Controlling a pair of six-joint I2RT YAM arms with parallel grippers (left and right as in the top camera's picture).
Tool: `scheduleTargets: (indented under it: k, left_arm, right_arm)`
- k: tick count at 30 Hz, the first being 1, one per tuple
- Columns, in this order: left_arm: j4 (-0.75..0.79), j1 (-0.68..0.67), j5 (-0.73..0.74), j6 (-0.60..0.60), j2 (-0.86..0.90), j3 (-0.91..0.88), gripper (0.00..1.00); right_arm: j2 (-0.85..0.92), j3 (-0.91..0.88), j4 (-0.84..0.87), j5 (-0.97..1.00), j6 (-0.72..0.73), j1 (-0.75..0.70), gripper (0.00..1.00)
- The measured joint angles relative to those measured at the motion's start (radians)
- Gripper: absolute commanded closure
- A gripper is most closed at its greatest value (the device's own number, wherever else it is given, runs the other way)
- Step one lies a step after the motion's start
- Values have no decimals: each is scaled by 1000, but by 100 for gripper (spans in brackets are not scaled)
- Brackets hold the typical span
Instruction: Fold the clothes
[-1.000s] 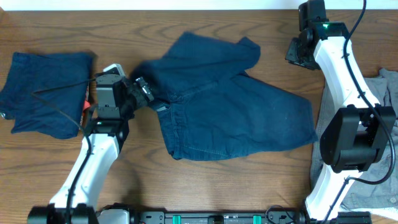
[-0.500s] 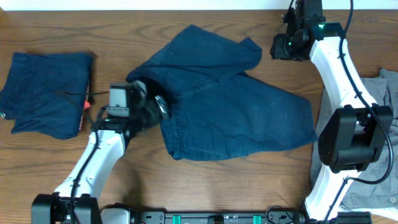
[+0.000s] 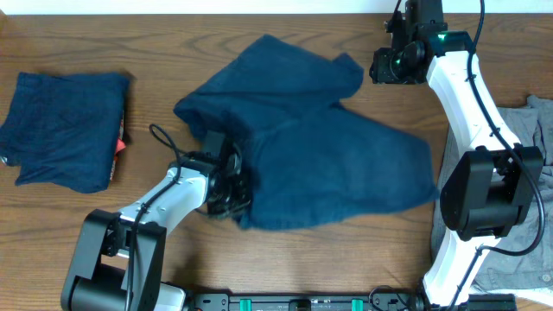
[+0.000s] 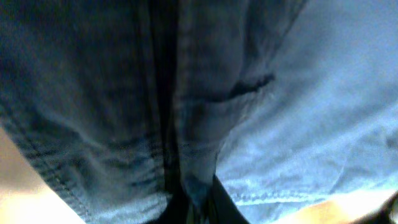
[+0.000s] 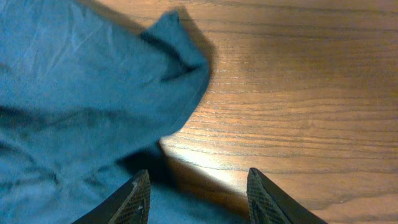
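Centrally on the brown wooden table [image 3: 346, 259] lies the crumpled dark blue denim garment [image 3: 328, 155], left gripper [image 3: 227, 178] buried in its edge (grip impossible to tell), right gripper [image 5: 199, 198] spread apart beside its corner.

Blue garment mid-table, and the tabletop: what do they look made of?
Blue garment: looks like denim or a similar heavy woven cotton, matte; the left wrist view shows stitched seams and a hem. Tabletop: wood or wood-look laminate, can't tell which. It looks slightly glossy; grain lines run across it and the right wrist view catches a glare patch.
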Motion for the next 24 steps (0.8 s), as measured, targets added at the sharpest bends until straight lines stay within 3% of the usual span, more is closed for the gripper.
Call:
scheduleTargets:
  k: [5, 8, 19, 21, 24]
  left_arm:
    - [-315, 74, -50, 57, 0, -2, 94]
    - [-411, 124, -112, 73, 0, -3, 94]
    - [-393, 167, -189, 93, 0, -3, 94]
    - [-392, 167, -192, 94, 0, -3, 94]
    - [-389, 167, -196, 94, 0, -3, 94]
  right_arm:
    - [3, 0, 0, -5, -1, 1, 48]
    - [21, 0, 8, -18, -1, 7, 48]
    - [227, 0, 53, -124, 6, 113, 50]
    - [250, 0, 64, -131, 13, 122, 54]
    - [274, 0, 70, -139, 30, 125, 71]
